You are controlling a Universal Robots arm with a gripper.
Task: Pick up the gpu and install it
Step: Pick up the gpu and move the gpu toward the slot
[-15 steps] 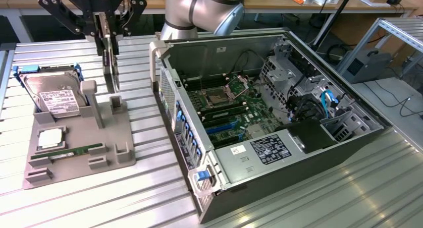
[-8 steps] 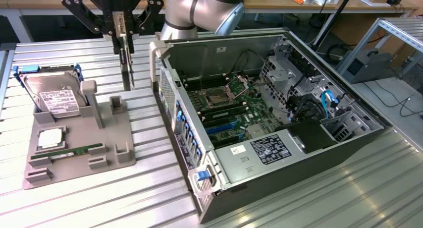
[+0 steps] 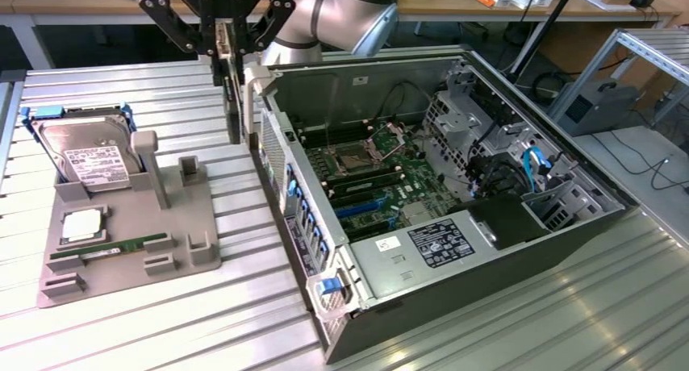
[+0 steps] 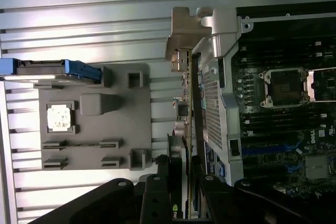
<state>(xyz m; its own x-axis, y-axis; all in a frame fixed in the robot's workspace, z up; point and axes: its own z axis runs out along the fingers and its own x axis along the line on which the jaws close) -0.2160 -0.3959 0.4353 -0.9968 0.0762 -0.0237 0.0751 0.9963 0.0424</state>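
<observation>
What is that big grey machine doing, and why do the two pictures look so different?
The machine is a robot arm. At its end sits a pincer, a bit like a hand with fingers. One picture comes from a camera standing off to the side. The other comes from a camera on the arm's wrist, looking down past the pincer.

The pincer is shut on the gpu, a thin dark computer card. It holds the card on edge, just outside the open computer case.

On the ribbed metal table lies a grey tray. It carries a hard drive, a square chip and a green memory stick.
</observation>
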